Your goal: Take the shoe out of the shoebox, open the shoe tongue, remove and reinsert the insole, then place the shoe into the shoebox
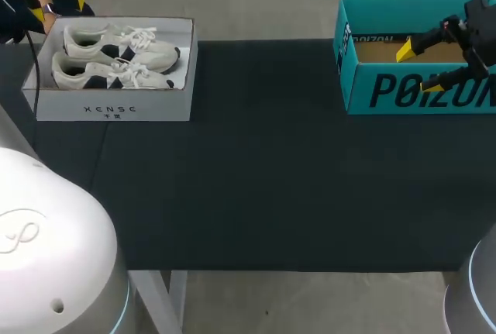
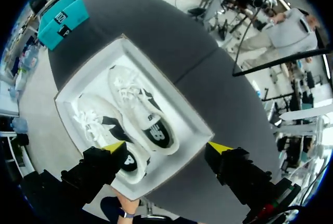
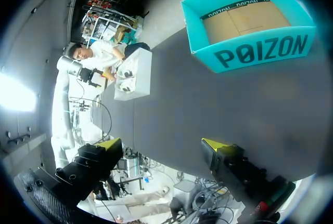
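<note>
Looking at the head view first: the shoes [image 1: 116, 59] are both in the white shoebox [image 1: 112, 109], which sits in the far left corner of the dark worktop [image 1: 256, 179]. They lie side by side, off-white with dark side panels and white laces. The left pincer [image 1: 58, 5] hangs just behind that box with its fingers apart. Way over on the right, the right pincer [image 1: 418, 68] hovers above the open teal box [image 1: 353, 78], also spread, gripping nothing.

The left wrist view looks straight down into the shoebox. Both shoes sit laces up, and each has a dark heel opening. The yellow tips are wide apart above the box's near end, touching neither shoe.

In the right wrist view the tips are wide apart over bare worktop. The teal box is ahead, with only its brown cardboard floor showing inside, and the shoebox is well off to one side.
</note>
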### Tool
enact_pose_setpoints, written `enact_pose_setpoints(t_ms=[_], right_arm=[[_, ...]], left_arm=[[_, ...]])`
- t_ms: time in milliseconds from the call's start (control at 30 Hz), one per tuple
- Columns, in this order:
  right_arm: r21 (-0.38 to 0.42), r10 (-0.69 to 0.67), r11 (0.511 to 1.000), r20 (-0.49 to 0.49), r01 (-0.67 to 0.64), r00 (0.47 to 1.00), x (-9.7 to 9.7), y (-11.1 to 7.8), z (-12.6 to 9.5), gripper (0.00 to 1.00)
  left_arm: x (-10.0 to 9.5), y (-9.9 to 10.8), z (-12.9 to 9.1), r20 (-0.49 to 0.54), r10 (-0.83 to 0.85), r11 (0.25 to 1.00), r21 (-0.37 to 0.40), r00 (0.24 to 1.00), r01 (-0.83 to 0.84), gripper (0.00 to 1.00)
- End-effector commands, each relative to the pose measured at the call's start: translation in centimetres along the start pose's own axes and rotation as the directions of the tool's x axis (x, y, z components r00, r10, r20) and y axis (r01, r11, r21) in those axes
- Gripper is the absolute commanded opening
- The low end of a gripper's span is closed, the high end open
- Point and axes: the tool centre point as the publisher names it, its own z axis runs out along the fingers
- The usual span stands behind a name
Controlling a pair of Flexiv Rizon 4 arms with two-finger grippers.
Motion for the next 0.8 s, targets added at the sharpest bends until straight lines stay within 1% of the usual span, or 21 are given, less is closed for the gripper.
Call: enact_pose_setpoints(t_ms=[33,67,100,133,167,233,300,367,400,467,533,600,733,800], right_arm=[[0.001,0.002,1.000,0.004,-0.002,1.000,0.0,0.0,0.1,1.00],[0.001,0.002,1.000,0.004,-0.002,1.000,0.0,0.0,0.1,1.00],[0.001,0.002,1.000,0.004,-0.002,1.000,0.0,0.0,0.1,1.00],[0.001,0.002,1.000,0.004,-0.002,1.000,0.0,0.0,0.1,1.00],[0.001,0.002,1.000,0.004,-0.002,1.000,0.0,0.0,0.1,1.00],[0.001,0.002,1.000,0.004,-0.002,1.000,0.0,0.0,0.1,1.00],[0.001,0.002,1.000,0.004,-0.002,1.000,0.0,0.0,0.1,1.00],[0.001,0.002,1.000,0.004,-0.002,1.000,0.0,0.0,0.1,1.00],[0.001,0.002,1.000,0.004,-0.002,1.000,0.0,0.0,0.1,1.00],[0.001,0.002,1.000,0.004,-0.002,1.000,0.0,0.0,0.1,1.00],[0.001,0.002,1.000,0.004,-0.002,1.000,0.0,0.0,0.1,1.00],[0.001,0.002,1.000,0.004,-0.002,1.000,0.0,0.0,0.1,1.00],[0.001,0.002,1.000,0.004,-0.002,1.000,0.0,0.0,0.1,1.00],[0.001,0.002,1.000,0.004,-0.002,1.000,0.0,0.0,0.1,1.00]], left_arm=[[3.0,-2.2,-1.2,0.224,-0.354,0.889,-0.222,0.908,0.402,1.00],[3.5,-2.4,-1.2,0.239,-0.413,0.858,-0.220,0.879,0.463,1.00],[3.9,-2.8,-1.2,0.256,-0.461,0.823,-0.236,0.850,0.517,1.00],[4.3,-3.1,-1.0,0.277,-0.519,0.783,-0.225,0.809,0.579,1.00],[4.7,-3.3,-0.8,0.276,-0.559,0.750,-0.233,0.782,0.619,1.00],[5.2,-4.0,-0.3,0.269,-0.598,0.723,-0.226,0.755,0.653,1.00],[5.6,-5.0,0.2,0.249,-0.597,0.733,-0.217,0.763,0.644,1.00],[5.9,-6.2,0.9,0.228,-0.582,0.738,-0.254,0.780,0.625,1.00],[6.1,-6.8,1.1,0.219,-0.581,0.742,-0.253,0.784,0.621,1.00],[6.3,-8.3,1.7,0.202,-0.555,0.751,-0.295,0.807,0.591,1.00],[6.6,-9.7,2.0,0.211,-0.536,0.748,-0.330,0.817,0.576,1.00],[7.0,-10.9,2.3,0.210,-0.523,0.758,-0.328,0.826,0.564,1.00],[7.6,-13.6,3.0,0.216,-0.483,0.763,-0.373,0.849,0.529,1.00],[7.8,-14.5,3.2,0.235,-0.489,0.747,-0.384,0.840,0.543,1.00]])
